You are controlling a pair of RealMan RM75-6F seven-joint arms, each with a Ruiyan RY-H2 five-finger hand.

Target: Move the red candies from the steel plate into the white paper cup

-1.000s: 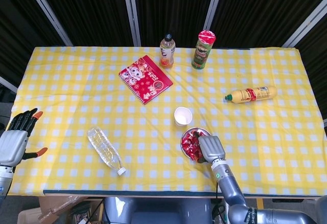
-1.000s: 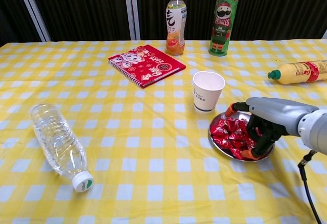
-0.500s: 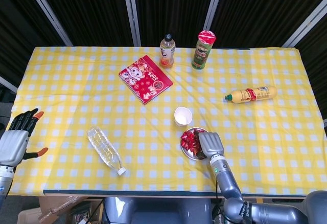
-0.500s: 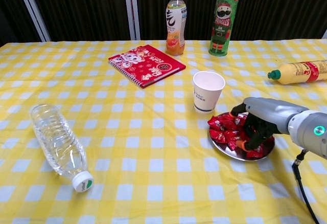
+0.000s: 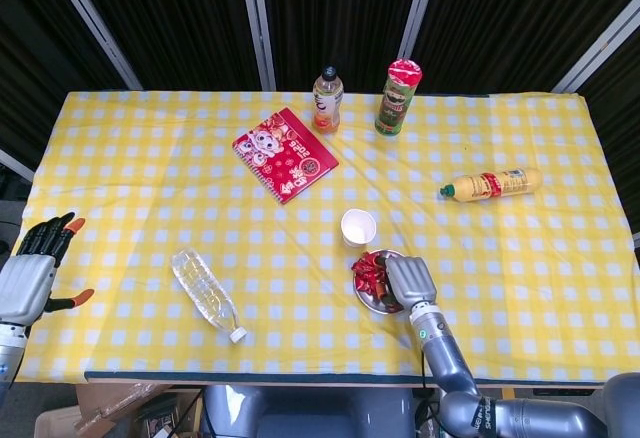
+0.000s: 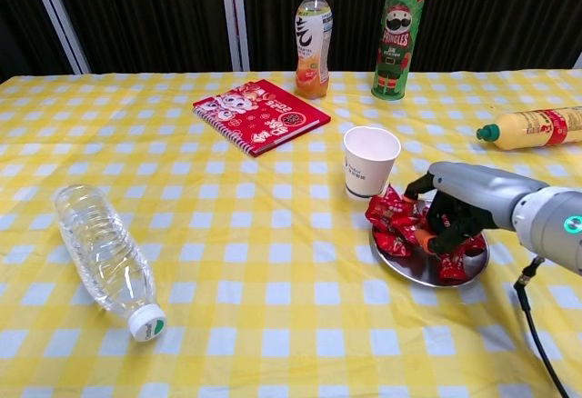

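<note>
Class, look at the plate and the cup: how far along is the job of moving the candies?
Nothing shows as done: the red candies remain heaped on the steel plate. The right hand rests among them, fingers curled in. Carrying them to the white paper cup is left.

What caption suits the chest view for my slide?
Right hand closes on red candies on the steel plate beside the white paper cup.

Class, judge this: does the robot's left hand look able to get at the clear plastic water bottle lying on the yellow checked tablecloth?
Probably yes: the left hand sits open off the table's left edge, and only bare cloth lies between it and the clear plastic water bottle.
</note>
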